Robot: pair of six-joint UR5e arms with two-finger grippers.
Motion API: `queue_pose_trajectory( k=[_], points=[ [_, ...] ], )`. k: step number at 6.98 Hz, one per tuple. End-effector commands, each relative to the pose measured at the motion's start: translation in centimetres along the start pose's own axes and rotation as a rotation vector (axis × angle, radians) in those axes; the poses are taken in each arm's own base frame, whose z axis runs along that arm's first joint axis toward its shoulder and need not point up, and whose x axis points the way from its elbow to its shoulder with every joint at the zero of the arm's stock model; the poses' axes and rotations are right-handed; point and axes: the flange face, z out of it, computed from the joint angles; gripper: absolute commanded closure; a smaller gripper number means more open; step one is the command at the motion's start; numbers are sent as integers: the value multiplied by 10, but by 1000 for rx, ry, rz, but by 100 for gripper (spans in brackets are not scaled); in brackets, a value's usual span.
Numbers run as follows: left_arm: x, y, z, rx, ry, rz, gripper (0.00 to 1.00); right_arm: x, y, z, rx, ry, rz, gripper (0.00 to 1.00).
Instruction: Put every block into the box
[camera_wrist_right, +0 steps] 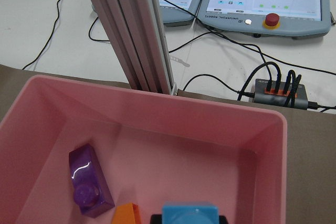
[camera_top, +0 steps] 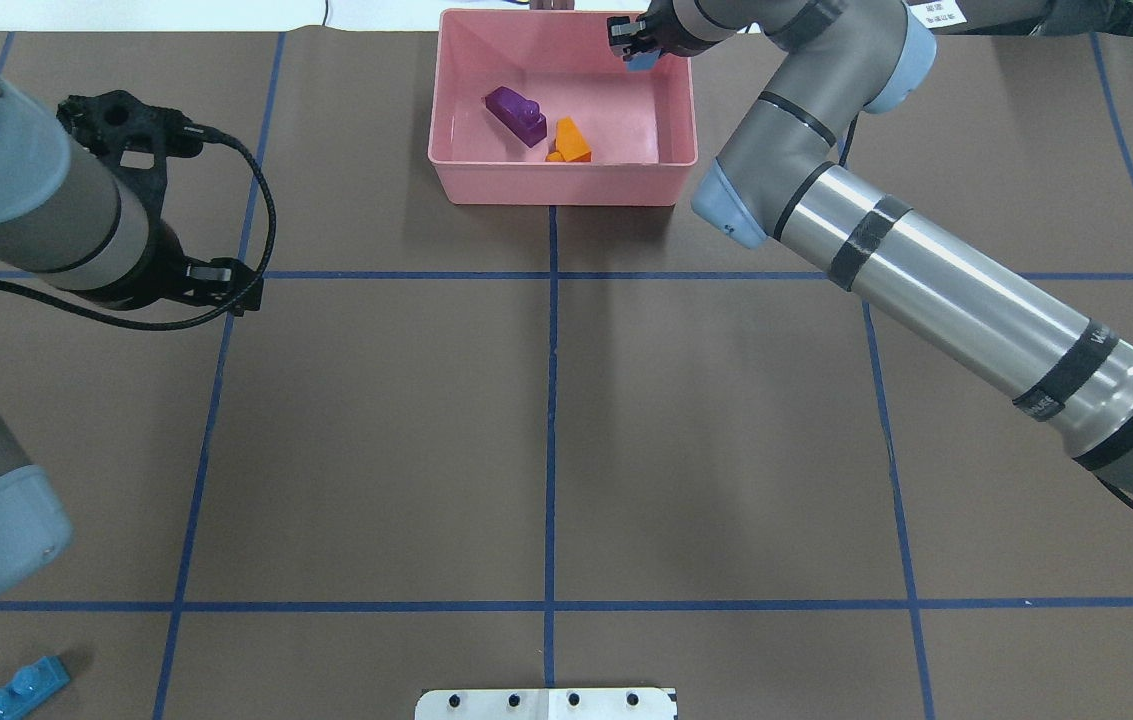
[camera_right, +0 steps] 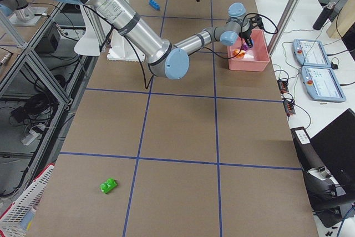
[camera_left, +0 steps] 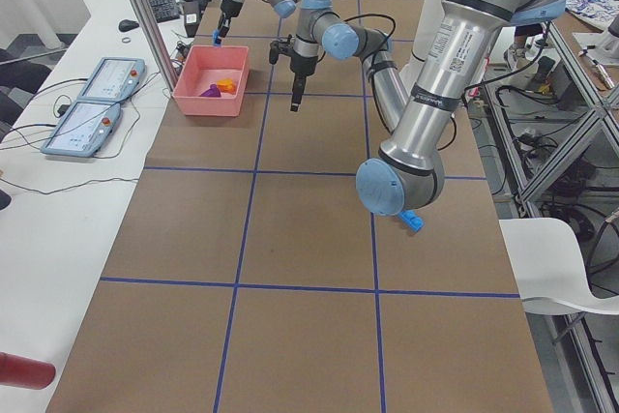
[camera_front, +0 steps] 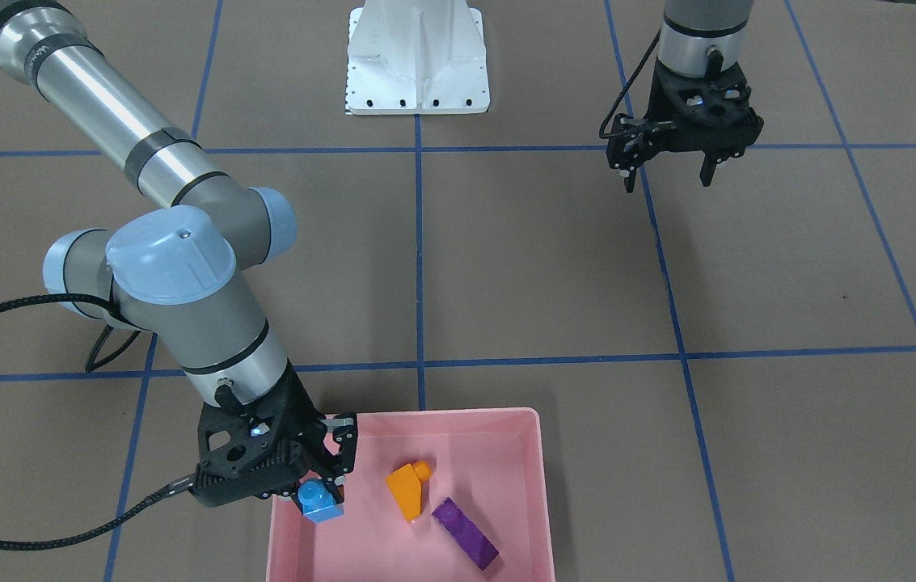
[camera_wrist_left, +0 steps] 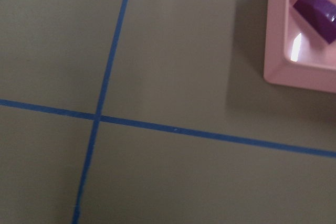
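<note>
Small light-blue cube (camera_front: 322,509), clamped in the right claw (camera_front: 317,487) directly above it, hangs over the pink box (camera_front: 545,493) interior beside its left wall at lower centre; the left claw (camera_front: 668,171), spread and empty, stands far off at upper right.

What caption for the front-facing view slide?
Right claw holds light-blue block over the pink box, orange block and purple block already inside; left claw hovers open, empty.
</note>
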Motion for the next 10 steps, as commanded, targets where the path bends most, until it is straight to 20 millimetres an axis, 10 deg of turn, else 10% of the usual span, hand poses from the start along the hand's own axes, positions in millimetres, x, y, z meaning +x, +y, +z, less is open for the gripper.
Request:
queue_pose_trajectory(
  k=[1,5,10],
  points=[
    [-43,41,-2,-60,-8,161,0,-10,-2,6,18,19,-7,1],
    [-67,123,26,-171,-7,328,0,2,-31,-23,-42,-65,8,0],
    [-140,227,110,-204,119,472,0,141,39,-133,-216,-160,78,0]
  ],
)
